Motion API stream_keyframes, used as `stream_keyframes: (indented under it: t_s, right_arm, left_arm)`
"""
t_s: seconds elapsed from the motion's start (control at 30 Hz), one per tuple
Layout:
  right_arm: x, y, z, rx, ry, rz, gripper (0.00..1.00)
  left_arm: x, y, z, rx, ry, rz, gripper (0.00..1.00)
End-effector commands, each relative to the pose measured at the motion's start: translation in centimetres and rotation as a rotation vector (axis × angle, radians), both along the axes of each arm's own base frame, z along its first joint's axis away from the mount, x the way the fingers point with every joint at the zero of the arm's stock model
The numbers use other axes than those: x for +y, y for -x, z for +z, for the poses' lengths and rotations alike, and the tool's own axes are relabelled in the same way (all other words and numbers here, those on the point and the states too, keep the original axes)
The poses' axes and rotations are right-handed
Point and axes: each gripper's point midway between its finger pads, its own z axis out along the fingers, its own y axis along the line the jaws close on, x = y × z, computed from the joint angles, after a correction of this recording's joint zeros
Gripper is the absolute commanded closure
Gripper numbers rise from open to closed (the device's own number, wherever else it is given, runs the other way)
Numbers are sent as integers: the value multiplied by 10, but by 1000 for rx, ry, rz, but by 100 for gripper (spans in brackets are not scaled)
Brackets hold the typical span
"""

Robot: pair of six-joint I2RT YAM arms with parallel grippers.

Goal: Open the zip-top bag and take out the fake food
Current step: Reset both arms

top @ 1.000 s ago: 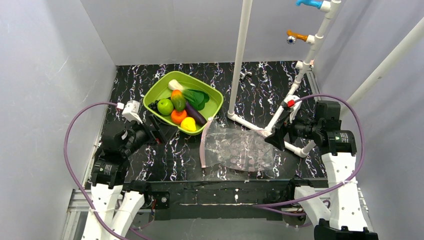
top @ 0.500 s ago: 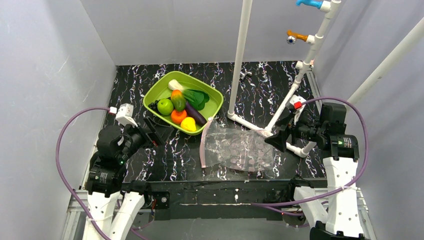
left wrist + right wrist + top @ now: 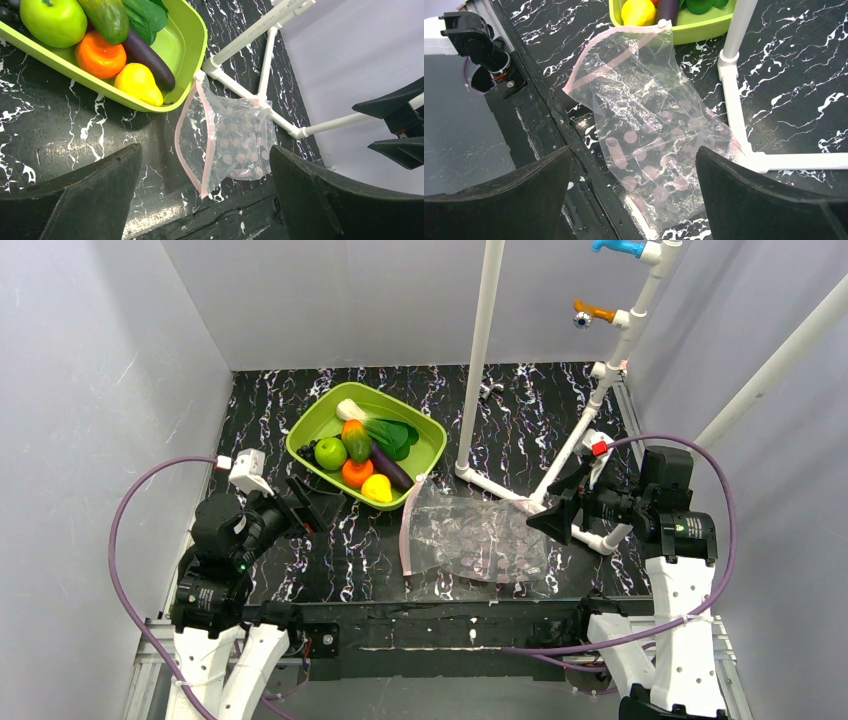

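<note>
Top external view showed the black marbled table [image 3: 330, 560] with a white PVC pipe frame [image 3: 479, 360] rising from its middle. Next in size, the zip-top bag [image 3: 475, 540] lay flat and crumpled near the front edge, right of centre, its long axis running left to right. Its pink zip strip [image 3: 406, 530] formed the left end, running near to far, with its far corner just beside the near rim of the lime-green tray [image 3: 428, 445]. In the left wrist view the two halves of the strip bowed apart, so the mouth looked open, and only pinkish round spots showed on the clear plastic.

The right gripper [image 3: 550, 508] hung at the bag's closed right end, jaws spread wide and holding nothing. It was the nearer arm, though it faced the bottom of the bag rather than the opening. The left gripper [image 3: 322, 502], jaws likewise spread and empty, sat across a stretch of bare table from the zip strip, so the mouth opened toward it.

All the fake food [image 3: 357, 445] sat in the tray, among it an eggplant [image 3: 390, 468], a green apple [image 3: 330, 452], an orange [image 3: 357, 473] and a lemon [image 3: 377, 488]. By my reading the bag was already empty and little remained to do.
</note>
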Motion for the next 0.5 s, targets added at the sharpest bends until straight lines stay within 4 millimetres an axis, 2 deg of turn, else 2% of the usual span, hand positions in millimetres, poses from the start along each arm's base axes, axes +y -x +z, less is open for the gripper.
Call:
stream_keyframes:
  t_s: [0.0, 0.47]
  right_arm:
    - [1, -3, 5, -10, -26, -10, 2]
    - [-2, -9, 7, -2, -26, -54, 2]
  left_arm:
    - [4, 0, 4, -19, -19, 14, 2]
    - [8, -2, -5, -8, -41, 29, 2]
